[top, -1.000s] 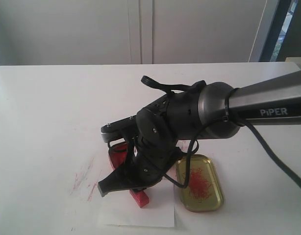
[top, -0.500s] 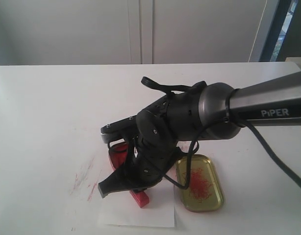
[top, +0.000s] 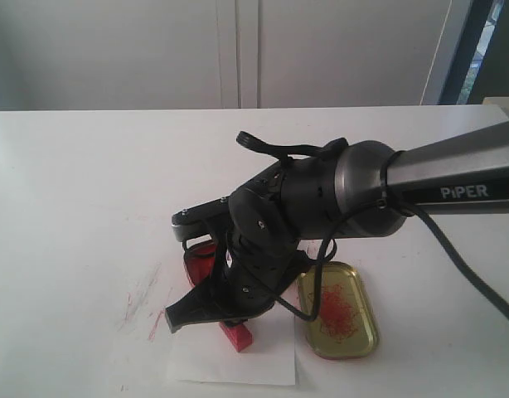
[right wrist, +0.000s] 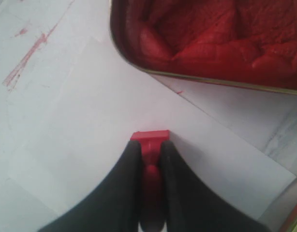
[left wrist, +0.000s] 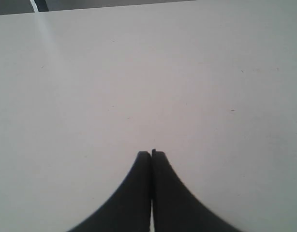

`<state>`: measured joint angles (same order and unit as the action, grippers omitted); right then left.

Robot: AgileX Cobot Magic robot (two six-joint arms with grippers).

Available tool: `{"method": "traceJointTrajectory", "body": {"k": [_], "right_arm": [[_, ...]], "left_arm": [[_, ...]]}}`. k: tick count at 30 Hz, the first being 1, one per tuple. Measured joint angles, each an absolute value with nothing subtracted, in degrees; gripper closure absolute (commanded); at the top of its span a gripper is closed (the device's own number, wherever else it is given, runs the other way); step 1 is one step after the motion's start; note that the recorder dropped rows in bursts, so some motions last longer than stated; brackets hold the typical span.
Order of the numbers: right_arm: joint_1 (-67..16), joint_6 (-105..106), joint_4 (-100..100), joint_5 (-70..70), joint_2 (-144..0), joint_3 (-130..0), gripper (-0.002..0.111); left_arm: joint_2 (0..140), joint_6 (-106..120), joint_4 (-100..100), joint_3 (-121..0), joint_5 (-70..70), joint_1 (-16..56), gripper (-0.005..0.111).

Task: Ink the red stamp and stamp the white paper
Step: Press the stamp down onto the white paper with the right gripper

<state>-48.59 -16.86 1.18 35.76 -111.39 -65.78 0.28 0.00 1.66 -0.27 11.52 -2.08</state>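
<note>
The red stamp (top: 236, 335) (right wrist: 150, 140) stands with its square base down on the white paper (top: 263, 361) (right wrist: 100, 140), handle gripped between the black fingers of my right gripper (top: 230, 319) (right wrist: 150, 147). Whether the base presses the sheet or hovers just above it I cannot tell. Behind the gripper sits the red tin of ink paste (top: 198, 259) (right wrist: 211, 38), mostly hidden by the arm in the exterior view. My left gripper (left wrist: 152, 153) is shut on nothing over bare white tabletop and does not show in the exterior view.
A gold lid tin (top: 339, 311) with red smears lies right of the paper. Red ink streaks (top: 143, 294) mark the tabletop left of the paper. The right arm (top: 453, 186) spans in from the right edge.
The right gripper with the stamp has not moved over the paper. Nothing else has moved either.
</note>
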Motion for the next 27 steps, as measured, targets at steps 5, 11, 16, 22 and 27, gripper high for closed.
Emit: {"method": "traceJointTrajectory", "body": {"k": [5, 11, 16, 22, 27], "right_arm": [[-48.59, -18.89, 1.07, 35.76, -111.39, -65.78, 0.108], [-48.59, -19.35, 0.85, 35.76, -110.98, -65.78, 0.108], [-48.59, -19.46, 0.00, 36.46, -109.82, -65.53, 0.108], [-48.59, -20.01, -1.15, 37.95, -108.82, -65.02, 0.108], [-48.59, -20.61, -1.33, 38.10, -108.66, -64.78, 0.108]], "left_arm": [[0.28, 0.00, 1.66, -0.27, 11.52, -2.08, 0.107], [0.28, 0.00, 1.66, -0.27, 11.52, -2.08, 0.107], [0.28, 0.00, 1.66, -0.27, 11.52, -2.08, 0.107], [0.28, 0.00, 1.66, -0.27, 11.52, -2.08, 0.107], [0.28, 0.00, 1.66, -0.27, 11.52, -2.08, 0.107]]}}
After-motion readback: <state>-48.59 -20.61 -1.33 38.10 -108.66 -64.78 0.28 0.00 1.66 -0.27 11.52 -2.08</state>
